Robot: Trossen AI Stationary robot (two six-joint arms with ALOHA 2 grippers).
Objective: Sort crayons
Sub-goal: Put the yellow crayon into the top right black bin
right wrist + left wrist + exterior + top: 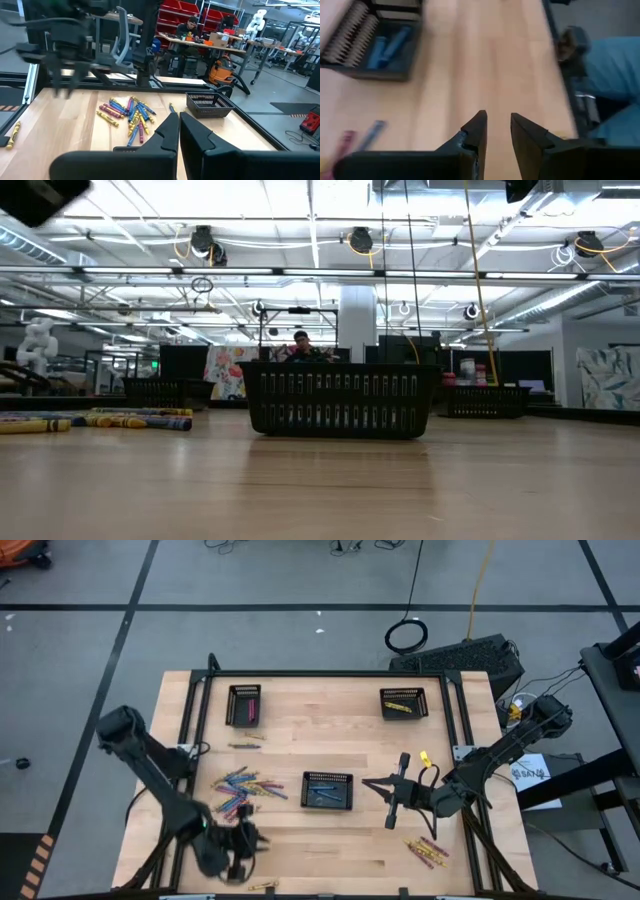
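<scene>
My left gripper (243,840) hovers near the front edge of the pale wooden table (330,850), fingers narrowly parted with bare wood between them and pinching nothing. The risk, as I judge it, is descending into the loose heap of thin blue, pink and yellow crayons (243,792) and scattering neighbours or catching two sticks at once, since they lie touching and crossed. A small black mesh tray (327,790) beside the heap already holds blue sticks. My right gripper (393,792) waits right of that tray, fingers pressed together and empty.
</scene>
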